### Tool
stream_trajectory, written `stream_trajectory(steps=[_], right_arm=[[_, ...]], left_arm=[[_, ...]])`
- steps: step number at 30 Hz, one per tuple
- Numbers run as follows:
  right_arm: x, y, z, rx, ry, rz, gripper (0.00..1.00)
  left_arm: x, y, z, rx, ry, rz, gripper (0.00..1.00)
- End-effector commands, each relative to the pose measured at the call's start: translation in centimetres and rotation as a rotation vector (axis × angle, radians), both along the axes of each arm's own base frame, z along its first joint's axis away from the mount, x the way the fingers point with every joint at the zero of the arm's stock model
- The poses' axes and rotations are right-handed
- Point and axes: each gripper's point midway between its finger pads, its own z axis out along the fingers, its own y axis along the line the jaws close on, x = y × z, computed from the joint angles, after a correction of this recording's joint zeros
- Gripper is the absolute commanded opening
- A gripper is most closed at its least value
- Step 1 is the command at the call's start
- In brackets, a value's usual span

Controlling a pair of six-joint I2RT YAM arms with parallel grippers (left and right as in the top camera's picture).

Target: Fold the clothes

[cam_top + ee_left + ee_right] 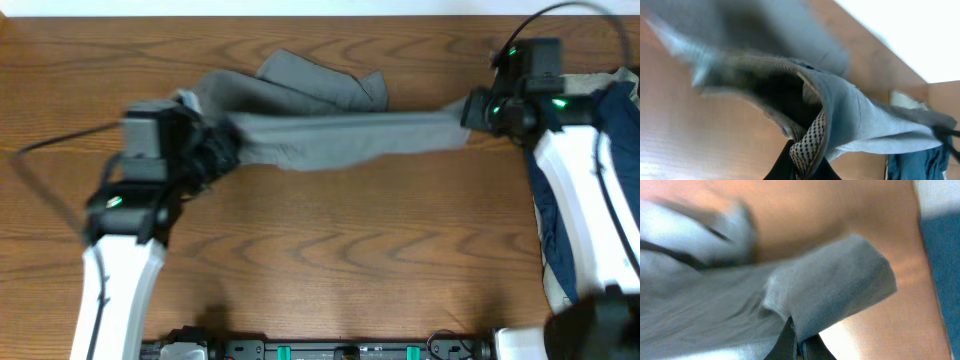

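Spanning the worktop [330, 270]: shorts [330, 135], each end clenched by left end effector [222, 150] and right end effector [468, 118], stretched taut, presumably to flatten before folding.

Wood-grain table [330, 250], white wall [300, 5] behind, even light

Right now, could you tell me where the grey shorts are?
In the overhead view, the grey shorts are stretched across the far middle of the table between the left gripper and the right gripper, each shut on one end.
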Motion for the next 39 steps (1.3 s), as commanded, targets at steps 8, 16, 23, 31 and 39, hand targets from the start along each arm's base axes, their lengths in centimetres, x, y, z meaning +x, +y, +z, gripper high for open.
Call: stream_trajectory(steps=[8,16,23,31,39], right_arm=[[-4.8,-1.9,16.0,-0.08,-0.414,-0.026,0.01],[-9.0,-4.6,25.7,-0.177,-0.668,-0.148,0.01],[-7.0,-4.7,26.5,-0.191,-0.686,-0.151,0.01],[2.9,-5.1,22.0,-0.211,-0.636,-0.169,0.01],[9.2,-7.0,22.6,-0.222,-0.787,-0.277,0.01]], left_arm=[[-1.7,4.3,14.9,0.216,-0.356,0.048,0.06],[-3.8,4.2,19.7,0.279,-0.46,0.02,0.06],[0.2,4.4,18.1,0.291,-0.422,0.004,0.06],[12.2,5.0,13.2,0.302,-0.405,-0.017,0.06],[19.3,5.7,12.5,0.285,-0.517,-0.016,0.06]])
